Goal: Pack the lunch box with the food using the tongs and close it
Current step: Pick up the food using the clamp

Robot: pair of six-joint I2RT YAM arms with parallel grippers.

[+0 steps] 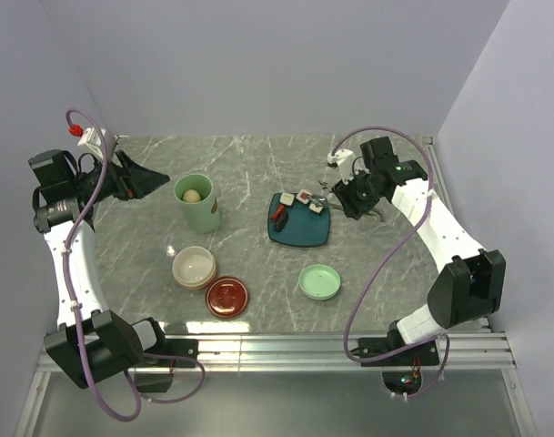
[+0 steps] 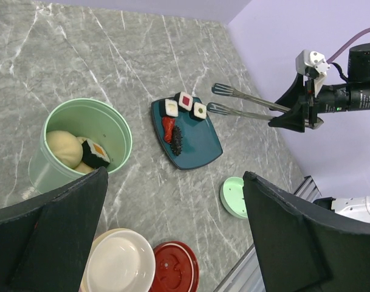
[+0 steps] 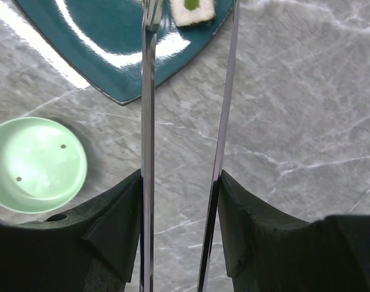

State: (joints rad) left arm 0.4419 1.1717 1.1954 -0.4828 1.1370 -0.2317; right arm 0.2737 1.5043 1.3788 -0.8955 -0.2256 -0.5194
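While overhead shows one ball (image 1: 192, 195) | wrist: pot (image 2: 42, 173) holds sushi (image 2: 95, 153)

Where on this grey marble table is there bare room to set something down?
Free: the wide strip of table behind the tall mint-green pot and dark teal square plate, and the gap between those two. Crowded: near left, the cream bowl by the dark-red lid; silver metal tongs over the plate's right edge.

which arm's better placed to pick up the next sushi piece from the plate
Right. The right gripper holds the tongs, tips at the edge of the plate, beside a sushi piece. The left gripper is open and empty, beyond the mint-green pot, away from the plate.
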